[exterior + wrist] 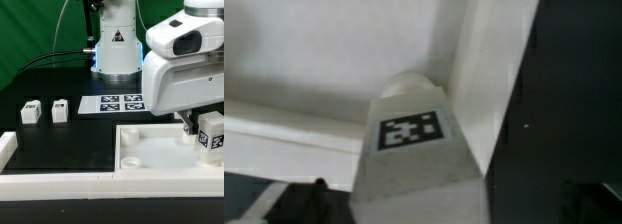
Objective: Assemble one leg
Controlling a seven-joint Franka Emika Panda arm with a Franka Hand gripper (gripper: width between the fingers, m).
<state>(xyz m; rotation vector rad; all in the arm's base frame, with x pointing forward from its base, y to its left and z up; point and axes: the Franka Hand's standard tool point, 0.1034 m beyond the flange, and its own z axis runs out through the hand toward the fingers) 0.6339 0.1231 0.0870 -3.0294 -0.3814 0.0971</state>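
Exterior view: jaws clamped on the leg (211, 137) held it just above the white panel (150, 148) at the exterior view's right; wrist view: the leg hung over a panel corner, insertion apparently pending, requiring alignment, then descent.

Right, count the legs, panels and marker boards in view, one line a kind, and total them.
Leg: 3
Panel: 1
Marker board: 1
Total: 5
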